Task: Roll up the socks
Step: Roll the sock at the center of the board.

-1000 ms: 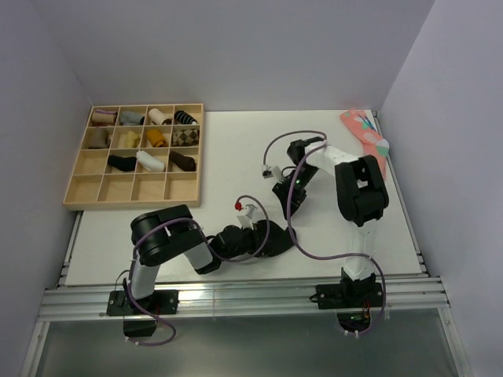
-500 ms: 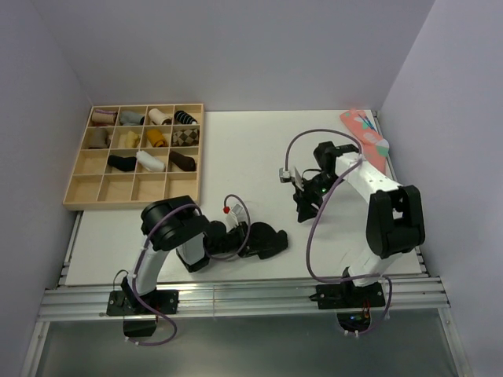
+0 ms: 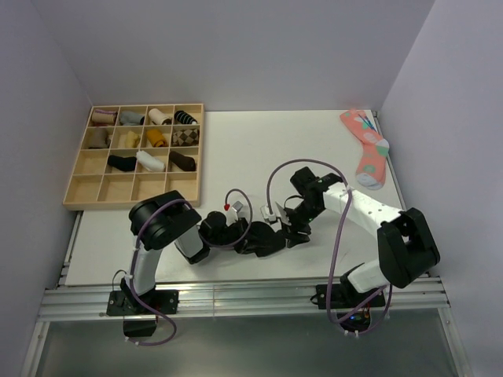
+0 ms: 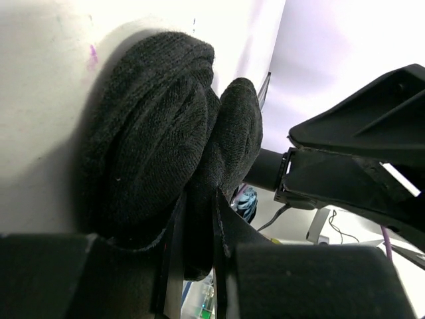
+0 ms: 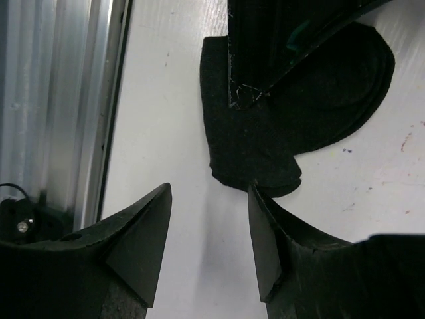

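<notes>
The black sock (image 3: pixel 269 241) lies on the white table (image 3: pixel 236 149), near the front edge and about in the middle. It is bunched up into a fat, soft lump, partly rolled.

The left gripper (image 3: pixel 250 237) lies low on the table, right at the sock's left side. Its 2 fingers (image 4: pixel 174 256) are squeezed together on a fold of the black sock. In the left wrist view the cloth sits pinched between them, and the rest of the lump bulges out past the tips.

The right gripper (image 5: pixel 209 229) is at the sock's right side, close to it. Its jaws are apart, with bare table showing between the 2 fingers. In the right wrist view the sock's edge lies just past the tips. I cannot tell if the tips touch it.

The 2 grippers face each other with the sock between them.

A pink sock (image 3: pixel 368 148) with small spots lies flat at the far right corner of the table, well away from both arms.

A wooden tray (image 3: pixel 130 204) with 16 little boxes sits at the far left. Rolled socks sit in its top 3 rows.
</notes>
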`<control>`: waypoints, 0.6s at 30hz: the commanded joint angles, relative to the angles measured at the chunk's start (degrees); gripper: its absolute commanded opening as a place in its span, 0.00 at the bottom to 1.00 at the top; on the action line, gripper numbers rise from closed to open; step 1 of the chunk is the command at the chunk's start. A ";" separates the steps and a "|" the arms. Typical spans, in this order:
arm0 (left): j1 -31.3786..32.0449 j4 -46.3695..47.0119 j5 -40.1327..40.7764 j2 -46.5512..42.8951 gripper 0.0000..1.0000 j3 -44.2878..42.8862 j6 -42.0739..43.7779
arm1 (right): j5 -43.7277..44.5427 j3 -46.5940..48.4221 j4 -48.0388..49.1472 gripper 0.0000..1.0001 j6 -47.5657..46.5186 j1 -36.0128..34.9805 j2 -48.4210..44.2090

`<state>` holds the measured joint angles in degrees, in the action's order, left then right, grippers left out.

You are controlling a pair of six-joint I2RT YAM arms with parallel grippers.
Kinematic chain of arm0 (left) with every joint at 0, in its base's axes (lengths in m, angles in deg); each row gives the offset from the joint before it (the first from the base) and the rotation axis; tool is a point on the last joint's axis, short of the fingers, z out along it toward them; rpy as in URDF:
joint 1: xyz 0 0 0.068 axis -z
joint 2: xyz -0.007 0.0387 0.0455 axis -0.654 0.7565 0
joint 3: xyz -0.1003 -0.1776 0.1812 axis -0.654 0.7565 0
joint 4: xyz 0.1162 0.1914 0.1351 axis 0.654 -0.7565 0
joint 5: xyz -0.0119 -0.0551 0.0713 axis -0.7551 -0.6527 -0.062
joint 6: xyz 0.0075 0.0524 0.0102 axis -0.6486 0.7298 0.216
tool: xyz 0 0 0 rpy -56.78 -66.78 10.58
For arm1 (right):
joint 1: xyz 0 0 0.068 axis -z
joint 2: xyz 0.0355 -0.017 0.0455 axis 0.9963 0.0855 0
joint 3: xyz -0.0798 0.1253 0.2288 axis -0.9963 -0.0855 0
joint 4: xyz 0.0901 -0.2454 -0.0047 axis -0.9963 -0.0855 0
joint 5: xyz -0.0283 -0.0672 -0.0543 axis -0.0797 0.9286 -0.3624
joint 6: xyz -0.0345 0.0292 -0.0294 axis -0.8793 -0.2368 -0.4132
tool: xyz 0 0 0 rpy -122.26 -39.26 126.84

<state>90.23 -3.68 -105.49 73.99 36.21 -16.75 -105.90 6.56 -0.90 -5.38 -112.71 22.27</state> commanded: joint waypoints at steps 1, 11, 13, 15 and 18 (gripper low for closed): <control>-2.01 -9.75 0.30 3.00 0.00 2.27 -1.00 | 1.08 -1.71 6.21 0.57 0.88 -2.00 -1.84; -3.51 -6.84 -1.37 4.59 0.00 2.71 -1.97 | 4.95 -5.23 14.13 0.56 5.18 -8.06 -0.35; -3.68 -6.05 -1.72 4.94 0.00 2.80 -2.14 | 5.47 -5.58 16.23 0.56 5.80 -8.42 0.09; -3.86 -5.35 -2.07 5.29 0.00 2.88 -2.49 | 6.09 -5.58 17.29 0.56 6.67 -8.77 1.14; -4.03 -4.47 -2.42 5.90 0.00 2.80 -2.58 | 6.62 -5.14 17.39 0.55 7.29 -9.56 2.20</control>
<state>88.37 1.00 -110.03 75.93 36.84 -16.80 -100.35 1.32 13.50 0.41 -121.34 23.56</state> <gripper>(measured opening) 0.217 0.553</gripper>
